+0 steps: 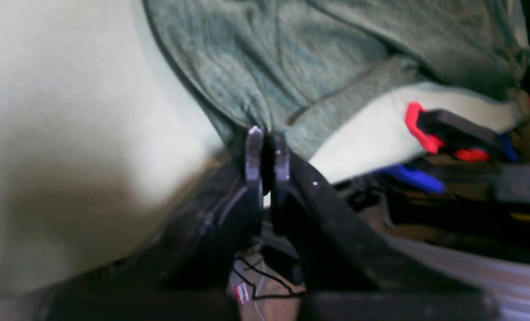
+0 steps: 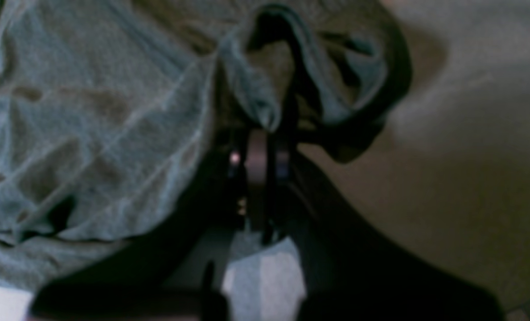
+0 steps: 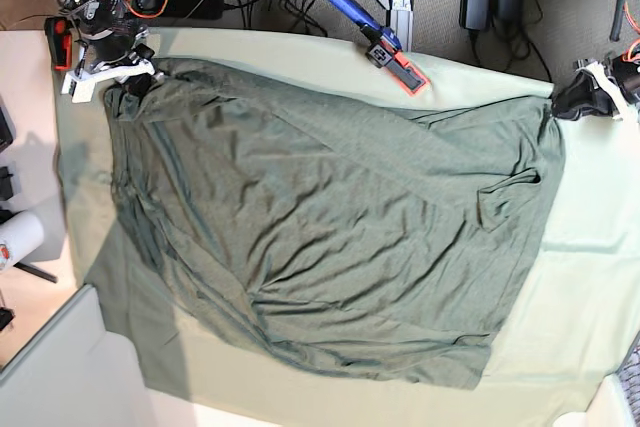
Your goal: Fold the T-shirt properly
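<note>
**A:** The T-shirt (image 3: 320,237) lies spread over the mint cloth (image 3: 590,287) on the surface, wrinkled, not yet folded. In the base view its long axis runs from the left corner, under the cable clutter, across to the right edge of the cloth. You hold both ends of that axis.

**B:** Which gripper has which end?

**A:** Your right gripper (image 3: 128,82) is at the shirt's upper-left corner in the base view. Your left gripper (image 3: 585,99) is at the upper-right corner, beyond the clamp (image 3: 385,45) with the red and blue handles. Both are clenched on fabric. In the left wrist view the left gripper (image 1: 267,154) has its jaws nearly together with the shirt's edge (image 1: 247,125) pinched between them. The right wrist view is blurry, but the right gripper (image 2: 258,154) looks closed on a bunched fold (image 2: 265,102).

**B:** Arm pose?

**A:** Both arms are reached out to the near edge of the shirt, low, wrists close to the cloth. Neither is nearer; each is already on its own corner. The body of the shirt lies away from you, beyond both grippers.

**B:** So the next move?

**A:** My read: the fold depends on carrying that held edge evenly over the body. Keep both ends level or the edge will skew.
</note>
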### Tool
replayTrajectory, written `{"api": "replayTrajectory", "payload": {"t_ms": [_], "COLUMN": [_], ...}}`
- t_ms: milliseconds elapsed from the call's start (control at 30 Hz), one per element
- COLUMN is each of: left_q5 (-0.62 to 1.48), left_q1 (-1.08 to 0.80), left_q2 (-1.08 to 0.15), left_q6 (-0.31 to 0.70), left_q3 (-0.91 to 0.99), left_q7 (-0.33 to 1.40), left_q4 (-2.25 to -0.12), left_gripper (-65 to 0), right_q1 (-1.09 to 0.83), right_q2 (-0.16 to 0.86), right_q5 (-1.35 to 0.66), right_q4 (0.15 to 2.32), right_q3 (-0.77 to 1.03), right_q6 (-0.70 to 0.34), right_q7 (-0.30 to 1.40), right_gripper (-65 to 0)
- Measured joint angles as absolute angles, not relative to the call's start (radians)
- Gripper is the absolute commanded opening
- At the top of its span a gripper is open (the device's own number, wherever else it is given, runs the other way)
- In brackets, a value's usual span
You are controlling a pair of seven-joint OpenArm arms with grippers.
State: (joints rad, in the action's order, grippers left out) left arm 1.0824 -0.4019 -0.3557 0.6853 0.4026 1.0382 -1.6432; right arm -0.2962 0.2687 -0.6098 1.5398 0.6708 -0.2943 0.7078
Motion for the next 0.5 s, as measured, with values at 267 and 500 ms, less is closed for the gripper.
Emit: {"api": "replayTrajectory", "payload": {"t_ms": [267, 500], "left_q5": [1.177, 1.194], "left_q1": [-0.421, -0.411], "left_q2": [-0.471, -0.542], "left_q6": [0.685, 0.685], "left_q3": [0.403, 0.41], "left_q7": [1.093, 1.092], "left_q4": [-1.663, -1.723], "left_gripper": [-65.0, -65.0], "right_q1": [-0.299, -0.299], "right_q2": [0.266, 0.285], "right_q5": [-0.657, -0.672], "right_q4": [1.584, 1.584], "right_q3": [0.764, 0.779], "right_q6": [-0.295, -0.299], "right_q7": [0.784, 0.787], "right_gripper": [-65.0, -65.0]}}
